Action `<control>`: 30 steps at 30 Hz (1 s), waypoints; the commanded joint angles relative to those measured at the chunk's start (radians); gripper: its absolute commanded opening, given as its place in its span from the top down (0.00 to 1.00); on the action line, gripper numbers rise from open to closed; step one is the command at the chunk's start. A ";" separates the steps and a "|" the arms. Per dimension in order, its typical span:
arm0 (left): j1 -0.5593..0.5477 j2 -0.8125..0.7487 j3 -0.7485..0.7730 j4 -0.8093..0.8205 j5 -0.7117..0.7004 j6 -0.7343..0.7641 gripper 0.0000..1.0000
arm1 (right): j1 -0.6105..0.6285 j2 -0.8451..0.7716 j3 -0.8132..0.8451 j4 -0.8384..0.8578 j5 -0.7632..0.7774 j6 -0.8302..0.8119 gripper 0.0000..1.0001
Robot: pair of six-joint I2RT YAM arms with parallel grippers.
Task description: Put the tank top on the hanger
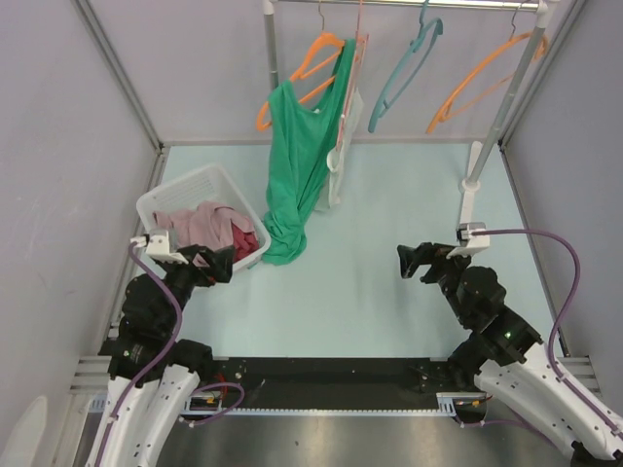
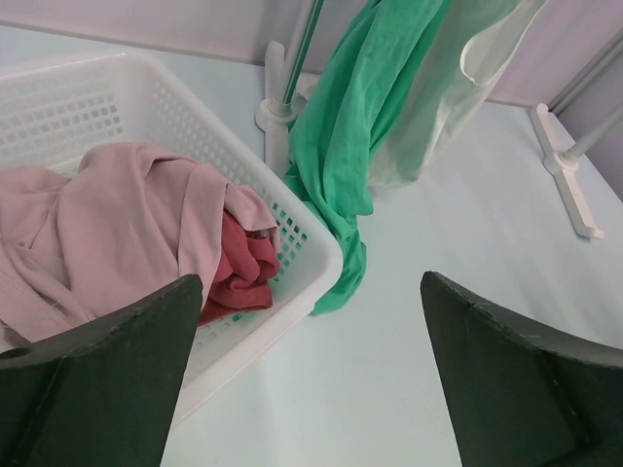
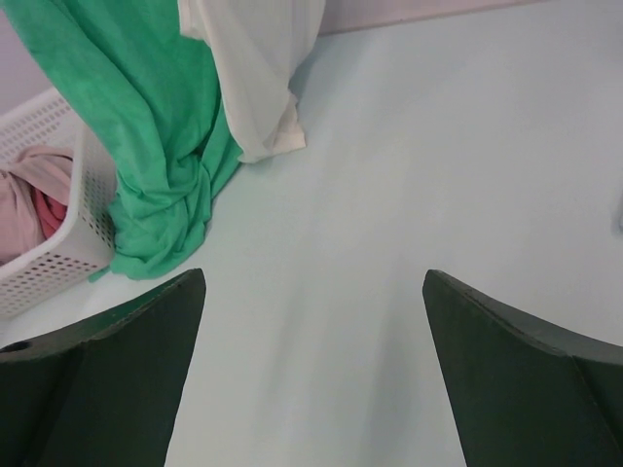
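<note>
Tank top: the pink tank top (image 2: 117,224) lies crumpled in the white basket (image 1: 185,181) at the left of the counter (image 1: 389,204), heaped partly over a dark red cloth (image 2: 243,265) in the basket's near corner.
Hanger: the teal hanger (image 1: 407,68) hangs bare from the rail (image 1: 458,5) at the back, between a green top (image 1: 297,156) and an orange hanger (image 1: 477,78) — well apart from the basket.
Left end effector: the left end effector (image 1: 218,265) is spread wide and holds nothing; it hovers just beside the basket's near corner, pointed toward the pink heap.
Right end effector: the right end effector (image 1: 407,263) is also spread wide and empty, over bare counter, well apart from basket and hanger.
Stage: by my reading, the pick has not begun.
Handling: the fabric looks soft, light and limp — it should sag and bunch when lifted, with no stiffness to keep an opening spread. It may drag the red cloth up with it.
Where to take hold: a pinch on the raised pink fold toward the middle of the heap, away from the red cloth, seems safest. A strap or shoulder edge would suit the hanger better, but I cannot tell where the straps lie.
</note>
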 commanded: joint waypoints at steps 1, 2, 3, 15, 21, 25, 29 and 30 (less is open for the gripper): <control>0.007 0.055 0.024 0.098 0.052 0.019 0.01 | -0.002 -0.032 0.092 0.010 0.033 0.026 0.00; 0.007 0.089 0.033 0.117 0.054 0.022 0.01 | -0.001 -0.027 0.112 0.008 0.014 0.031 0.01; 0.008 0.113 0.047 0.132 0.045 0.025 0.01 | -0.001 -0.009 0.159 0.015 -0.008 0.031 0.00; 0.014 0.230 0.094 0.139 0.025 0.076 0.01 | 0.070 0.474 0.696 0.146 0.049 -0.161 0.03; 0.014 0.178 0.068 0.136 -0.012 0.070 0.01 | 0.070 0.747 0.987 0.132 0.069 -0.227 0.02; 0.014 0.187 0.073 0.126 -0.016 0.070 0.01 | 0.042 0.888 1.192 0.066 0.089 -0.244 0.02; 0.016 0.190 0.073 0.123 -0.015 0.073 0.00 | 0.032 0.985 1.284 0.066 0.084 -0.253 0.02; 0.016 0.195 0.071 0.120 -0.056 0.074 0.01 | 0.030 0.991 1.292 0.065 0.079 -0.250 0.02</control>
